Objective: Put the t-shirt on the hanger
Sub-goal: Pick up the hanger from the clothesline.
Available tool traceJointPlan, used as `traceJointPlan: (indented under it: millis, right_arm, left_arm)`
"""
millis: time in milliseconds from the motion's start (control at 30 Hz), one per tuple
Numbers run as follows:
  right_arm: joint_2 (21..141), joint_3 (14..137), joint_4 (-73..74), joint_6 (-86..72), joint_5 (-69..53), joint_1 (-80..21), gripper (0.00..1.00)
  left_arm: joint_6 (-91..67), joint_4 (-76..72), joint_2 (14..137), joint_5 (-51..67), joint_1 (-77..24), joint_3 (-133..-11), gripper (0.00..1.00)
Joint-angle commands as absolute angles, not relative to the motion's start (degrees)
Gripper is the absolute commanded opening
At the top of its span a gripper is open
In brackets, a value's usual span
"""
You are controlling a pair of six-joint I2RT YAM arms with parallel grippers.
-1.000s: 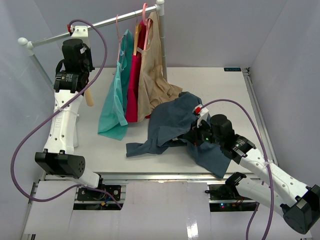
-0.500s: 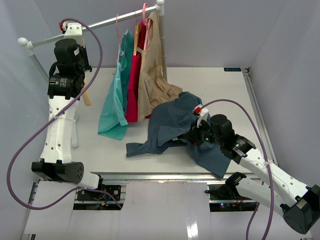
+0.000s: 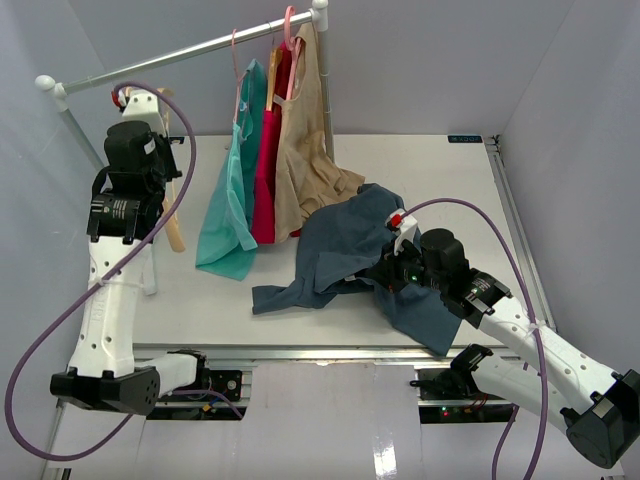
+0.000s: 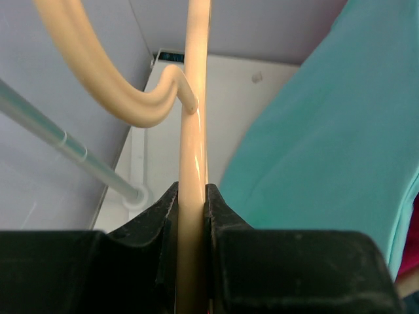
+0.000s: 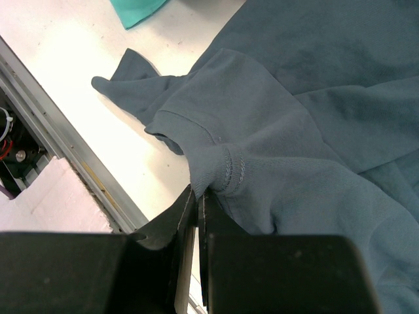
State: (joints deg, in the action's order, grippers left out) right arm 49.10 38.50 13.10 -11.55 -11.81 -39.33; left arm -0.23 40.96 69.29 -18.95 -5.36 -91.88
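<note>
A: What's the left tool (image 4: 193,204) doing?
B: I have it clamped on the hanger (image 4: 194,118), apart from the teal garment (image 3: 228,215). The right tool (image 5: 198,208) pinches the t-shirt (image 5: 308,85) at a ribbed edge. The shirt is crumpled right-centre on the surface (image 3: 440,165), one corner near the front edge.

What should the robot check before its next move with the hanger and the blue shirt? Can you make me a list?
1. Left tool shut on the hanger: ok, it clamps the plastic bar.
2. Its hook free: ok, it hangs on nothing.
3. Right tool shut on the t-shirt: ok, it pinches a stitched edge.
4. Neck hole open for the hanger: cannot tell, the t-shirt is crumpled.
5. Hanger close to the t-shirt: not ok, in the top view the turquoise garment hangs between them.
6. T-shirt lifted off the table: not ok, most of it lies there.
</note>
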Motion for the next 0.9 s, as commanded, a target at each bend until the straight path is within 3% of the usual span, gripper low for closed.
traceJointPlan:
  millis: [0, 333, 467, 667, 733, 867]
  right_arm:
    - [48.60, 39.09, 10.85, -11.18, -12.26, -39.27, 0.08]
    - [49.60, 39.46, 11.69, -11.69, -9.75, -39.29, 0.08]
    - [49.85, 39.46, 11.69, -11.69, -9.56, -39.29, 0.08]
    - [50.18, 39.53, 11.93, -11.89, -7.94, -39.26, 0.08]
    - [50.19, 39.69, 12.09, -12.60, -6.10, -39.21, 0.08]
    - [51.93, 40.22, 13.17, -16.38, 9.59, -38.33, 0.08]
  left_arm:
    - [-1.19, 39.44, 63.31, -19.01, -5.25, -86.98, 0.00]
    - [-4.45, 41.32, 49.83, -10.33, -5.27, -76.48, 0.00]
    - [-8.12, 39.30, 42.01, 5.53, -5.27, -72.60, 0.00]
    - [-9.77, 43.87, 36.13, 1.35, -5.21, -75.90, 0.00]
    - [-9.61, 44.80, 35.69, 1.54, -5.26, -77.74, 0.00]
    - [-10.04, 37.75, 33.81, 10.88, -5.27, -78.42, 0.00]
